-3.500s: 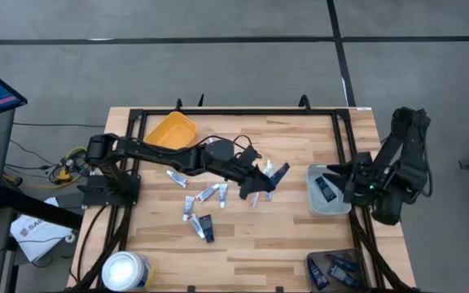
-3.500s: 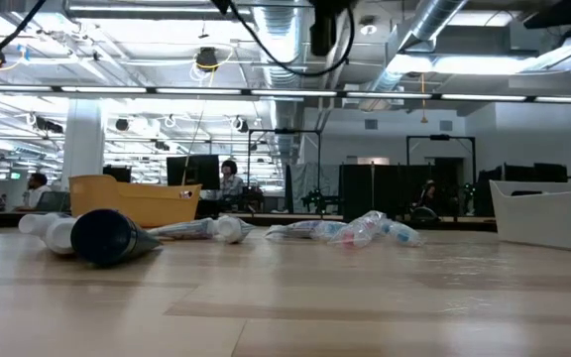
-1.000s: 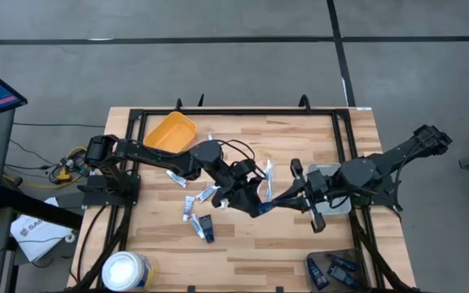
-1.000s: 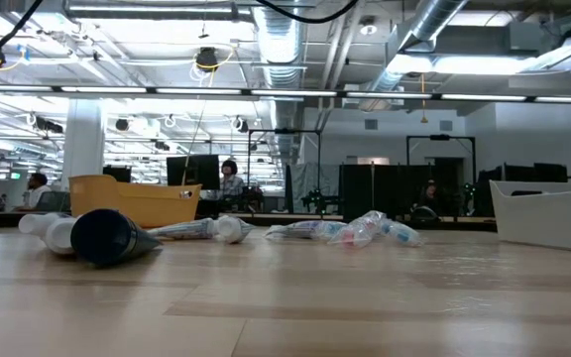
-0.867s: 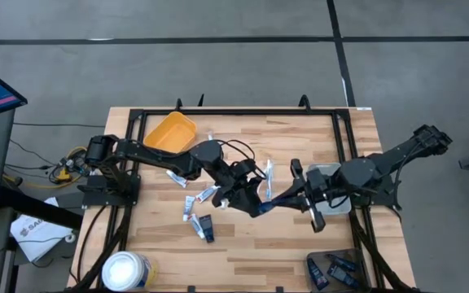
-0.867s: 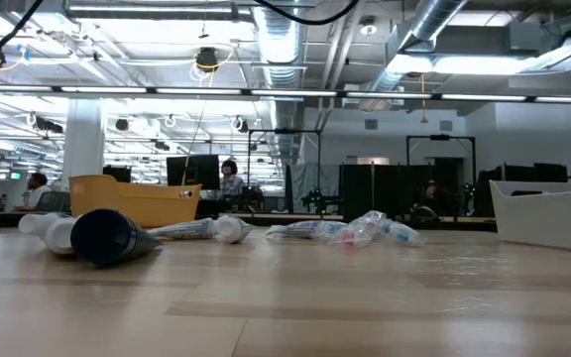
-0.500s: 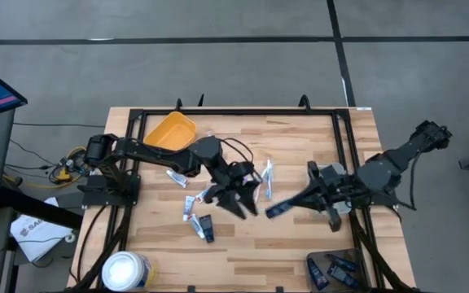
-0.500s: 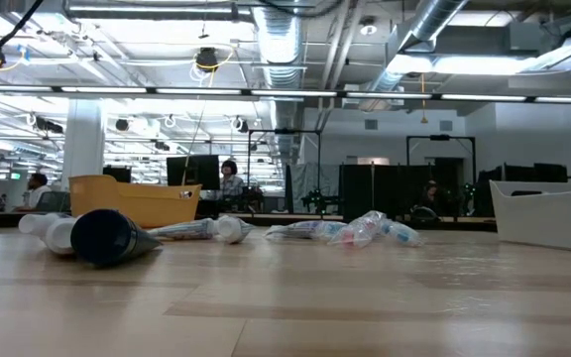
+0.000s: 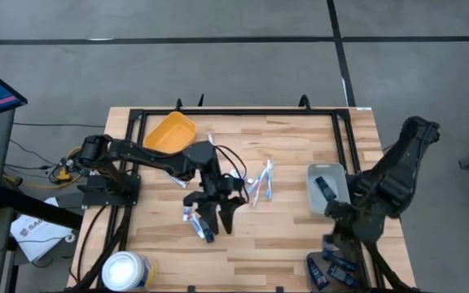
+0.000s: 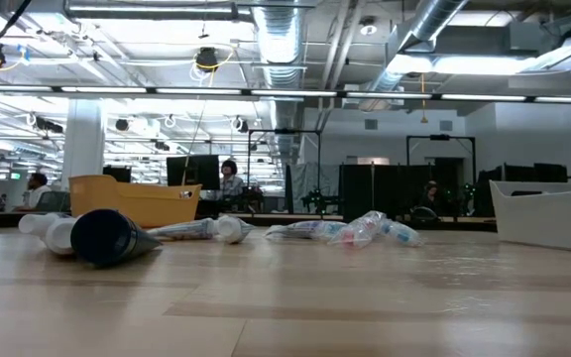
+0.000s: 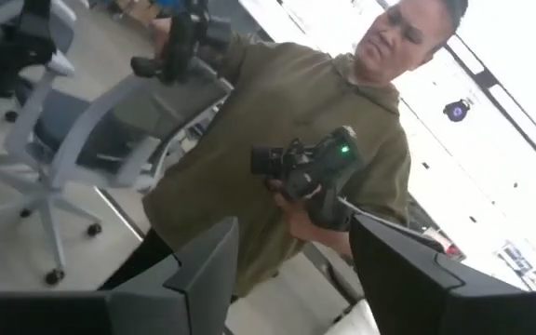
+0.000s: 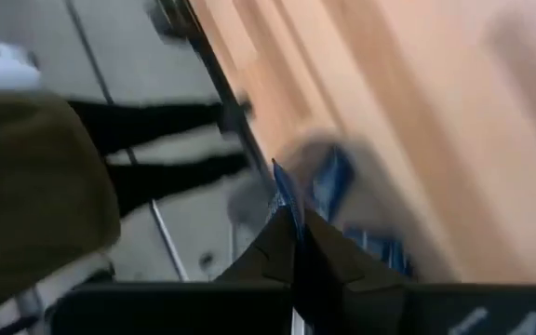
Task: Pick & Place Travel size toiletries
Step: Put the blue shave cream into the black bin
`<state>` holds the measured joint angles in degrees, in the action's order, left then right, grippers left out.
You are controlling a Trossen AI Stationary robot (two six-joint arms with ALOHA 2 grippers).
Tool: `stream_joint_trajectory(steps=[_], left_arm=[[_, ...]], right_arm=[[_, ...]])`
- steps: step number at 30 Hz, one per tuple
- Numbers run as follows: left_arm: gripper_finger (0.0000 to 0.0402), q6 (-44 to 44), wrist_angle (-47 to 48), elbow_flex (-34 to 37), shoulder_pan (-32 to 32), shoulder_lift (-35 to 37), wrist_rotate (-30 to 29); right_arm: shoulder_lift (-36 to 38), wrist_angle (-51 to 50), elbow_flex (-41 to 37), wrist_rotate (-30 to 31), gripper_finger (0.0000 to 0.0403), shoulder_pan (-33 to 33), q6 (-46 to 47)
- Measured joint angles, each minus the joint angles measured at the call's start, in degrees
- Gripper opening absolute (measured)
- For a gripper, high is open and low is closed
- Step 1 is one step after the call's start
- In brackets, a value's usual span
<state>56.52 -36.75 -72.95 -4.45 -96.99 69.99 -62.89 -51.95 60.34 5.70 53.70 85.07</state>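
Observation:
Small tubes lie flat on the wooden table: a pale cluster [image 9: 259, 181], white ones [image 9: 190, 203] and a black one [image 9: 204, 229], which shows large in the low view [image 10: 107, 236]. My left gripper [image 9: 214, 220] hovers open over the near ones, holding nothing; its wrist view shows its open gripper [image 11: 291, 270]. My right gripper [image 9: 330, 242] is over the table's near right corner, shut on a small dark blue flat tube [image 12: 280, 191]. Neither gripper shows in the low view. My right gripper pinches the dark blue tube between its two shut fingers [image 12: 319, 247]. One thin edge of the tube [image 12: 277, 181] sticks out past the fingertips. The fingers slant downward, and the tube is lifted clear above a container of similar tubes.
A yellow bin [image 9: 171, 130] stands at the far left and a big white tub [image 9: 127, 270] at the near left. A grey tray [image 9: 338, 198] holds a black tube at the right. A container of dark tubes [image 9: 332, 268] sits at the near right corner. A person stands beyond the table.
Both grippers met at the dark tube over the table's middle. My left gripper opened, let go, turned, and drew back toward the table's left. My right gripper carried the tube toward the near right corner, sinking and tipping to point downward.

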Motion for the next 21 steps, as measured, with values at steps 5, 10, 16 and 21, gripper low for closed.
stream_joint_trajectory(steps=[5,10,16,21], left_arm=[[0.0186,-1.82,-0.09,0.00,1.62,3.03,-0.14],[0.0177,-2.62,-0.15,0.00,4.31,7.17,-0.77],[0.0173,-3.04,-0.15,0.00,8.62,13.02,-0.80],[0.0172,-6.54,-0.25,0.00,12.34,18.40,-0.98]], right_arm=[[-5.48,-0.96,0.03,-9.28,0.0000,2.36,8.02],[-12.05,0.86,0.02,-15.54,0.0000,2.20,8.19],[-17.22,3.49,0.04,-17.17,0.0016,1.38,5.96],[-18.95,3.28,0.04,-22.33,0.0081,0.26,5.55]])
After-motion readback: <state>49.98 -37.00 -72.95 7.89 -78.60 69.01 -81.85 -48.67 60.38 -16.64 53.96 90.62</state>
